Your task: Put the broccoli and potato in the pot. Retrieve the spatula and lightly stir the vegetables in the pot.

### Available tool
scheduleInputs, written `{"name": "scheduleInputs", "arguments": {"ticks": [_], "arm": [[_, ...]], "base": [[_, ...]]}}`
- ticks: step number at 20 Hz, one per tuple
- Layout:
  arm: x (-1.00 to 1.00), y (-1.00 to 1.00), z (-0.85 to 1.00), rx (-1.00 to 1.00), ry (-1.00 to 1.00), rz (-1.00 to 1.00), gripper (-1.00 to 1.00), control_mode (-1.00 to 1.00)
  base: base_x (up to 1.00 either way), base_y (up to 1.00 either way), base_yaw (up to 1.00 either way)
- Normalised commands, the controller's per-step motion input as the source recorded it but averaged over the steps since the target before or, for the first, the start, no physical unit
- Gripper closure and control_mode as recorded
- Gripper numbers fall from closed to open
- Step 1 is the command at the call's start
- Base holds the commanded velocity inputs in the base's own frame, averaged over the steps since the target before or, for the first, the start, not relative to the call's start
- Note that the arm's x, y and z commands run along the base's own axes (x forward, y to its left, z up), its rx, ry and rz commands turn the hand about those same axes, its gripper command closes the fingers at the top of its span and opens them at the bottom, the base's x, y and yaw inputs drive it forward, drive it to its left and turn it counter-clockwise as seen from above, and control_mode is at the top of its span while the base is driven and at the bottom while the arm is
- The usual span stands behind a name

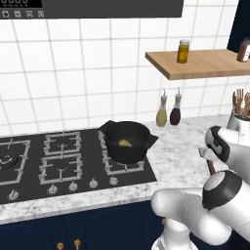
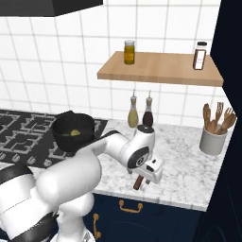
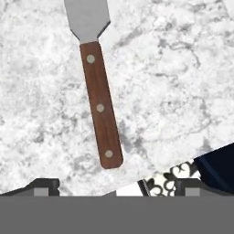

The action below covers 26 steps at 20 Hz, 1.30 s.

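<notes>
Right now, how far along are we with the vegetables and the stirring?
Done, in part: a yellowish potato lies in the pot; I cannot make out broccoli there. In hand: the open gripper hovers over the spatula on the counter. Left: grasp it and stir.

It was a home kitchen: a black gas hob (image 1: pixel 63 158) sat in a marble counter (image 2: pixel 179 165) against white wall tiles (image 1: pixel 73 73), with a wooden shelf (image 2: pixel 160 68) of jars at right.

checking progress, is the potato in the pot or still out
In. The potato lies as a yellowish lump on the floor of the black pot on the stove.
</notes>
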Motion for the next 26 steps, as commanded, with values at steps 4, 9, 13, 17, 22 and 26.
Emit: {"name": "scheduleInputs", "arguments": {"ticks": [4, 9, 13, 17, 22, 26], "arm": [[-0.22, 0.0, -0.46, 0.01, 0.14, 0.0, -1.0, -1.0], [0.0, 0.0, -0.24, 0.0, 0.02, 0.04, -1.0, -1.0], [0.27, 0.01, -0.22, 0.03, 0.0, 0.12, -1.0, -1.0], [0.47, 0.0, -0.26, 0.01, 0.02, 0.13, -1.0, -1.0], [0.06, -0.01, -0.32, 0.0, 0.06, 0.04, -1.0, -1.0], [0.0, 0.0, -0.58, 0.01, 0.13, 0.02, 1.0, -1.0]], "base": [[0.0, 0.0, 0.0], [0.0, 0.0, 0.0], [0.0, 0.0, 0.0], [0.0, 0.0, 0.0], [0.0, 0.0, 0.0], [0.0, 0.0, 0.0]]}}
